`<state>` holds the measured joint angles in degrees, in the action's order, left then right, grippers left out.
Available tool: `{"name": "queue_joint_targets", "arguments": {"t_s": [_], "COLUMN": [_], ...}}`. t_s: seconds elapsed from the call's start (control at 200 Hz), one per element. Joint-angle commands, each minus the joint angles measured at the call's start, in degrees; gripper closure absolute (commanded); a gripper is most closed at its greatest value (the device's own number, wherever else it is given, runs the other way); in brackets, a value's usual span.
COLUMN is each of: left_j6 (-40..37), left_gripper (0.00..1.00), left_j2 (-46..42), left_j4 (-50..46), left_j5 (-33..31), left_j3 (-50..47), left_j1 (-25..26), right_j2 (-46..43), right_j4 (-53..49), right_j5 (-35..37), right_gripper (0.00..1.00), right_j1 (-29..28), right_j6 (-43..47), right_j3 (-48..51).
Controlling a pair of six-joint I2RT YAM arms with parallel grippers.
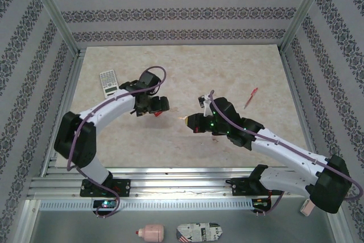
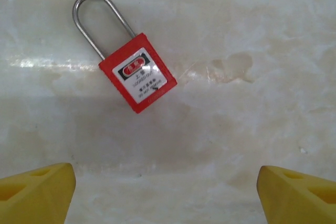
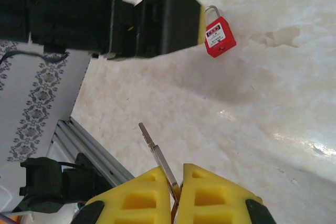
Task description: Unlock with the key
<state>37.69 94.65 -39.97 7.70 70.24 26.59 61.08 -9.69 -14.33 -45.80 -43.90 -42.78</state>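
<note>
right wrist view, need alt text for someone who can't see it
A thin metal key, clamped in the right gripper, points up toward a red padlock lying flat on the pale table. The black left arm crosses the upper left, ending just beside the padlock.

We see a pale, marbled table [image 1: 227, 66] with three things lying on it. A red padlock [image 2: 137, 72] lies flat near the middle, label up. A calculator [image 1: 108, 82] sits toward the far left, and a red pen [image 1: 251, 98] lies to the right, well apart from both.
</note>
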Motion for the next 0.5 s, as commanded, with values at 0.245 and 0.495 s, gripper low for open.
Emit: {"name": "queue_joint_targets", "arguments": {"t_s": [0.245,0.495], "left_j6": [4.52,10.30], "left_gripper": [0.18,0.19], "left_j2": [11.23,14.35], "left_j4": [-1.08,3.19], "left_j5": [4.14,5.13], "left_j3": [5.07,4.01], "left_j1": [-3.98,-5.39], "right_j2": [-0.38,-1.33], "right_j4": [1.43,4.58], "right_j5": [-0.64,-0.83], "right_gripper": [1.00,1.00], "right_j1": [-0.80,-1.15], "right_j6": [2.33,1.55], "right_j3": [2.57,5.24]}}
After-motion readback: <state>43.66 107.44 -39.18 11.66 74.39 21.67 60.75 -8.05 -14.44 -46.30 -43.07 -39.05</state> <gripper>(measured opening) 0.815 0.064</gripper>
